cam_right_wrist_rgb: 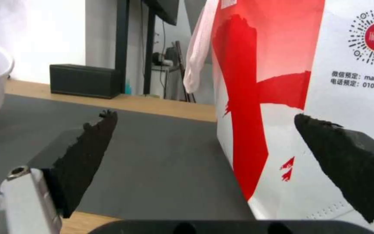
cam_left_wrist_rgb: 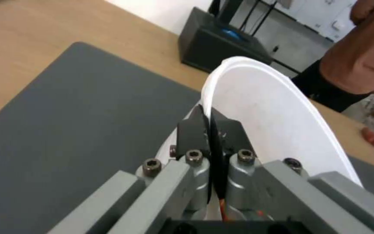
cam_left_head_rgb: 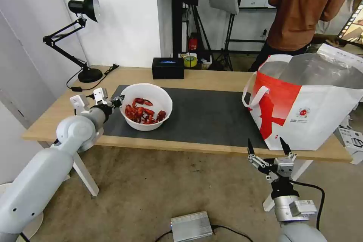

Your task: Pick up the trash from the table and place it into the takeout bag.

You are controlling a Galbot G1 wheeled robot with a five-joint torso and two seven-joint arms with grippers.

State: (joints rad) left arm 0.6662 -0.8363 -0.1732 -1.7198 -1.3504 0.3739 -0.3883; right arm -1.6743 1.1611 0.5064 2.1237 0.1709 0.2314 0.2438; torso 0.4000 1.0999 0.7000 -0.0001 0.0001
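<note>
The table (cam_left_head_rgb: 211,79) is long, of light wood, and a dark grey mat (cam_left_head_rgb: 204,115) covers most of its middle. The mat probably keeps the wood clean under the food things.

At the right end of the table stands the takeout bag (cam_left_head_rgb: 321,121), white with a red panel. It stands upright, its mouth wide open, and the silver lining shows inside; what is in it I cannot tell. I think it stays open like this so that trash can drop in from above. One white handle (cam_left_head_rgb: 255,94) hangs down its left side.

The white bowl (cam_left_head_rgb: 146,106) is held a little above the left part of the mat, well apart from the bag. In it lies a heap of red crayfish shells (cam_left_head_rgb: 143,113), which fills only the bottom.

The left gripper (cam_left_head_rgb: 118,101) is at the bowl's left edge. In the left wrist view its two black fingers (cam_left_wrist_rgb: 193,133) are pressed together on the thin white rim (cam_left_wrist_rgb: 206,94), one inside and one outside. In my judgement this pinch on the rim is the way to lift the bowl without touching the shells.

The right gripper (cam_left_head_rgb: 269,150) waits at the front edge of the table, just before the bag, fingers spread wide and holding nothing.

A black box (cam_left_head_rgb: 168,68) and a desk lamp (cam_left_head_rgb: 81,38) stand at the back.
</note>
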